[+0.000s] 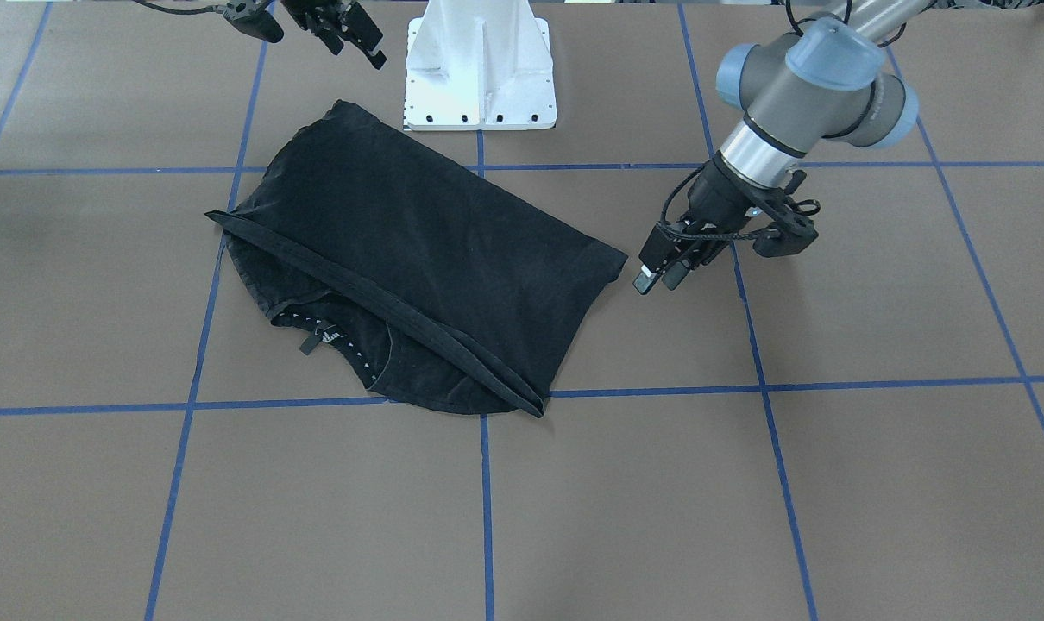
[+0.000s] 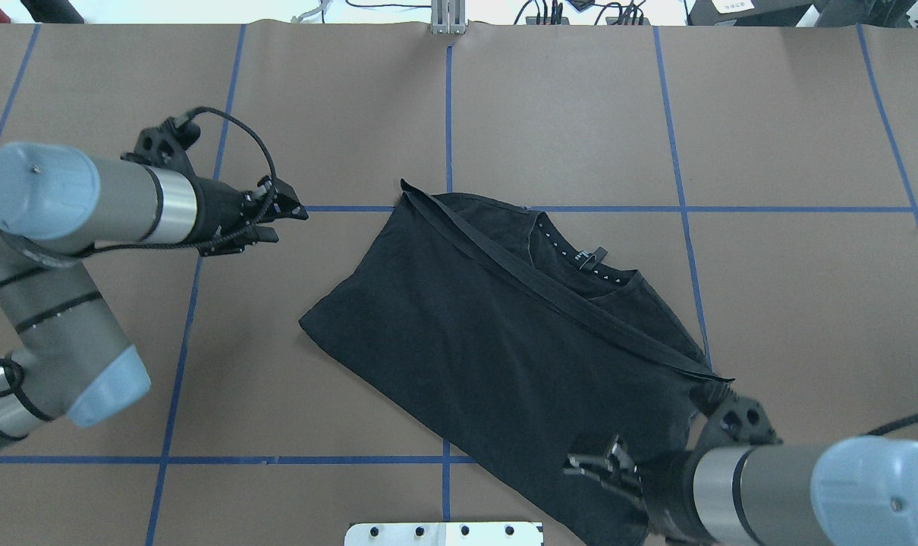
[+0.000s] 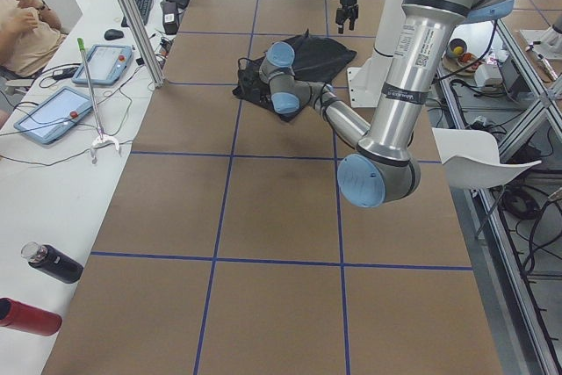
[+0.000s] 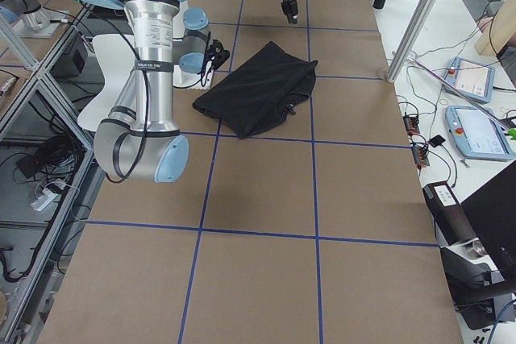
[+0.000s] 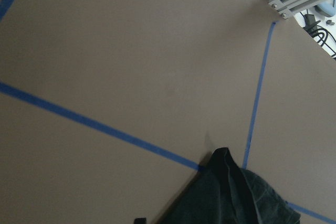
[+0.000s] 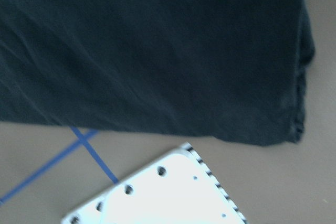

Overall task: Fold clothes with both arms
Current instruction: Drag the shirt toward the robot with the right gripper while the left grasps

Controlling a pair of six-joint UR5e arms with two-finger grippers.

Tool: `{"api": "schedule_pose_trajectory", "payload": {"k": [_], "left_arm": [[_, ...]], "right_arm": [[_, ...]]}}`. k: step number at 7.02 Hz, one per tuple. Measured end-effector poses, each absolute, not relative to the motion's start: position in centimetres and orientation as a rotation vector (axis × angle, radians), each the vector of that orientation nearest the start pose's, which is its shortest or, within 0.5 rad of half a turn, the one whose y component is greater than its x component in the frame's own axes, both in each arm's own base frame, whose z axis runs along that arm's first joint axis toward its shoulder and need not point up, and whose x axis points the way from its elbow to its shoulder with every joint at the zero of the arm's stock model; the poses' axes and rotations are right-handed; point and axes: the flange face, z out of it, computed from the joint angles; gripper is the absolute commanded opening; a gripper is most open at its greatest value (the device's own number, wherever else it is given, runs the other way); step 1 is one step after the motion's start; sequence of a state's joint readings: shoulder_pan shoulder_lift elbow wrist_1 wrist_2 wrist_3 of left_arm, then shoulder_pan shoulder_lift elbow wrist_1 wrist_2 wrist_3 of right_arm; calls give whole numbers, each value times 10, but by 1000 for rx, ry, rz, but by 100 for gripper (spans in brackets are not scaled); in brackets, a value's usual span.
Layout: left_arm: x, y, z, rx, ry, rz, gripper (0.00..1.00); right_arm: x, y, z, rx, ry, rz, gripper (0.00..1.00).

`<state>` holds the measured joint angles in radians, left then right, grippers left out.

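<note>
The black T-shirt (image 1: 418, 233) lies folded on the brown table, set diagonally, with its collar (image 1: 332, 332) and a hem band facing up; the chest graphic is hidden. It also shows in the overhead view (image 2: 489, 349) and both side views (image 3: 307, 54) (image 4: 258, 86). My left gripper (image 1: 657, 279) hovers just off the shirt's corner, empty, fingers slightly apart; overhead it is to the shirt's left (image 2: 284, 220). The left wrist view catches a shirt corner (image 5: 231, 198). My right gripper (image 1: 354, 43) is open and empty above the shirt's edge near the base (image 2: 599, 459). The right wrist view looks down on the fabric (image 6: 147, 45).
The white pedestal base (image 1: 479, 78) stands right behind the shirt and shows in the right wrist view (image 6: 168, 192). Blue tape lines (image 1: 486, 500) grid the table. Tablets (image 3: 53, 111), bottles (image 3: 48, 263) and an aluminium post (image 3: 132, 19) line the operators' side.
</note>
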<state>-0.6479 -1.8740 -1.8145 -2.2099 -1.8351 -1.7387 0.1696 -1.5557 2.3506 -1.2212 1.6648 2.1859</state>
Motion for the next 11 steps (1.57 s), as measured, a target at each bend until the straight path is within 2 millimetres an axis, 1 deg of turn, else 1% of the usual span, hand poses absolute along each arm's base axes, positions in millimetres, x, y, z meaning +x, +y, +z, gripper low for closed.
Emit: {"api": "schedule_pose_trajectory", "payload": {"k": [1,2,3,4,5,6,7,8,11], "left_arm": [[435,-414,316,38,1148,-580,62],[453,-398,321,32,1098,-586,61],[464,-389,327,29,1062,-586,61],[469,-384,334,25,1031,-586,61],[473,-382,339,21,1011,-584,61],[477,-378,342,16,1002,-579,58],[482,-374,343,11,997,-572,55],[484,-373,344,8,995,-568,49],[488,-371,346,5,989,-564,43]], "right_arm": [[-382,-235,258,-276,-1141,717,100],[-384,-268,256,-224,-1155,762,100],[-388,-287,256,-196,-1156,788,100],[-389,-298,258,-181,-1154,803,100],[-389,-304,259,-173,-1151,814,100],[-388,-309,261,-168,-1148,823,100],[-386,-313,262,-163,-1147,831,100],[-384,-316,263,-159,-1146,838,100],[-380,-322,264,-153,-1145,849,100]]}}
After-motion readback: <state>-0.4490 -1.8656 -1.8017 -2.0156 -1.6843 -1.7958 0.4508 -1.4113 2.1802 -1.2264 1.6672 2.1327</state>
